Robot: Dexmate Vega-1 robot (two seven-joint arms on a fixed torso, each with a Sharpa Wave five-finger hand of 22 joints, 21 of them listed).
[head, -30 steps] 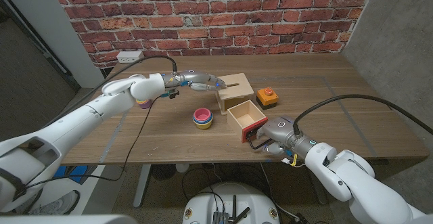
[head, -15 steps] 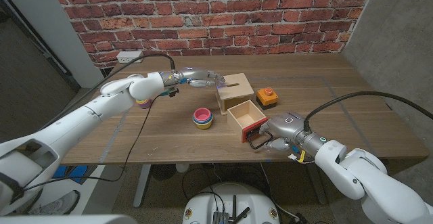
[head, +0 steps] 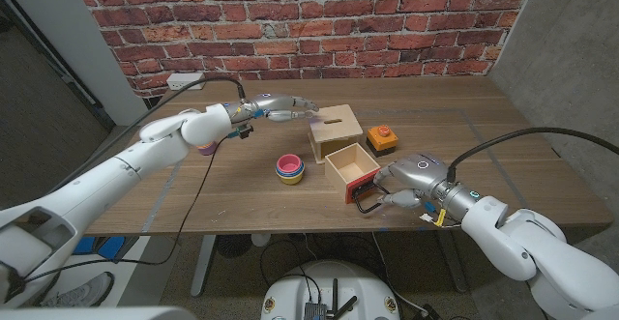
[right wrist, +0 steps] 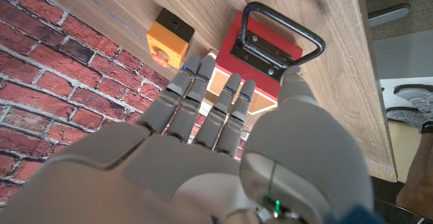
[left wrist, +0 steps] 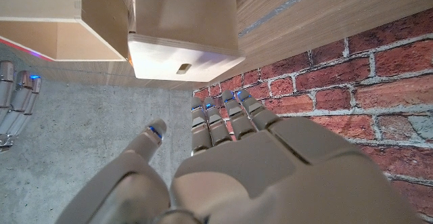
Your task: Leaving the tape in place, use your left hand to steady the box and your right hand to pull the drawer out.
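Observation:
The light wooden box (head: pixel 336 125) stands mid-table, its drawer (head: pixel 350 168) pulled out toward me, showing a red front and a black wire handle (head: pixel 366 202). My left hand (head: pixel 281 107) hovers just left of the box top with its fingers stretched out, not touching it; in the left wrist view the fingers (left wrist: pixel 223 116) are spread short of the box (left wrist: pixel 183 21). My right hand (head: pixel 409 178) sits just right of the handle, holding nothing. In the right wrist view its fingers (right wrist: pixel 203 95) reach out beside the free handle (right wrist: pixel 277 38). A colourful tape roll (head: pixel 206 148) peeks from under my left forearm.
An orange block with a red button (head: pixel 382 138) stands right of the box. Stacked coloured cups (head: pixel 289 168) sit left of the drawer. A white power strip (head: pixel 186 80) lies at the back left. My left arm's black cable trails over the table's front edge (head: pixel 290 231).
My right hand has come off the drawer handle and risen a little. My left hand has risen slightly beside the box's top corner. The drawer has stayed where it was.

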